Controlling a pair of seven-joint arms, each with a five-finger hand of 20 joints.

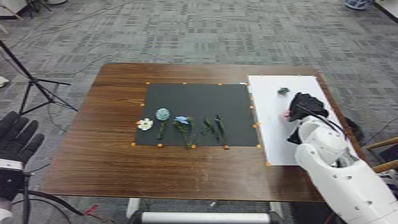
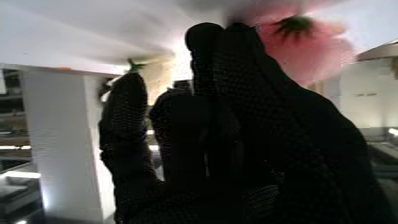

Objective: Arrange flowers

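Beside the table (image 1: pixel 93 170), the left hand (image 1: pixel 12 144) has straight, empty fingers. Over the white board (image 1: pixel 277 142), the right hand (image 1: pixel 306 103) has fingers fairly straight, right by the pink flower (image 2: pixel 311 52); whether they touch it, can't tell. Careful: a sideways brush could roll it, a hard squeeze crumple it! Lying on the black mat (image 1: pixel 195 97): white bloom (image 1: pixel 145 124), fluffy blue-green one (image 1: pixel 163 114), blue one (image 1: pixel 183 120), leafy stems (image 1: pixel 219 131). And the pink: soft, green-based.

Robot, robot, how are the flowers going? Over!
Right hand at pink flower, over white sheet. Left hand open, beside table. Right arm partly blocking sheet.
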